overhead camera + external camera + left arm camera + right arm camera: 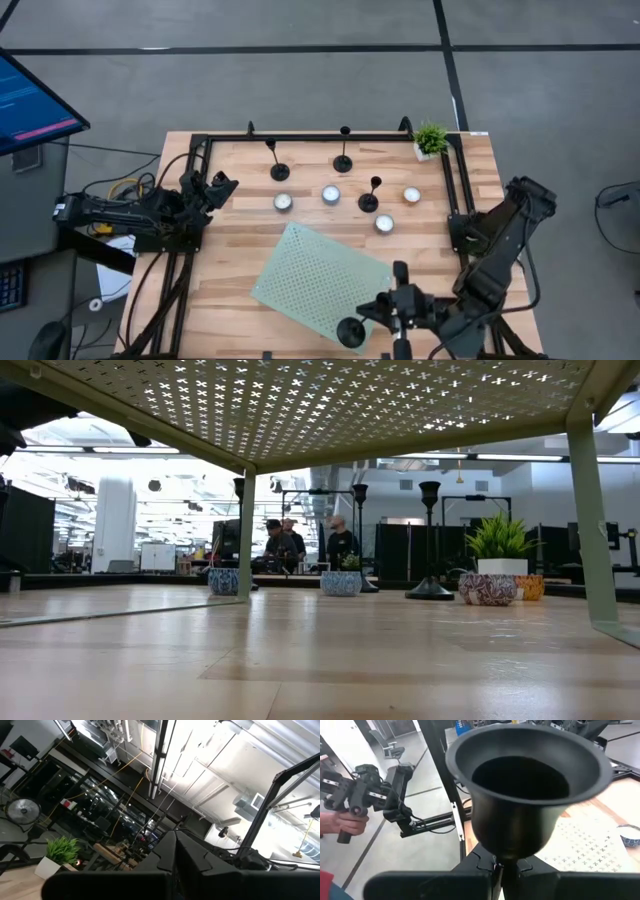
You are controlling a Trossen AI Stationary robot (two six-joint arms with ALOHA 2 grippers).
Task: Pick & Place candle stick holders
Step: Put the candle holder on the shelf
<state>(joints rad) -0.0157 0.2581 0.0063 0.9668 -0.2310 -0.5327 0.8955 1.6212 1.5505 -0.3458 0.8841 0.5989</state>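
Three black candle stick holders stand upright on their round bases on the wooden table [230, 300]: one at the far left [279, 171], one at the far middle [343, 162], one nearer [369, 201]. They also show in the low view [430, 588]. A fourth holder [350, 333] is in my right gripper [366, 322], at the near corner of a green perforated stand [320, 272]. Its cup [530, 780] fills the right wrist view. My left gripper [220, 187] is shut and empty at the table's left edge, tipped upward. My right gripper pinches the holder's thin stem [498, 861] just below the cup, between its two shut fingers. The fingers come about level from the table's right. The cup stands upright above the fingers. The base is hidden, so I cannot tell whether it rests on the stand.
Several white candles in patterned tins lie among the holders. A small potted plant [431, 140] stands at the far right corner. A black frame [330, 137] rims the table. A person's hand [345, 822] shows beyond the table's near edge.
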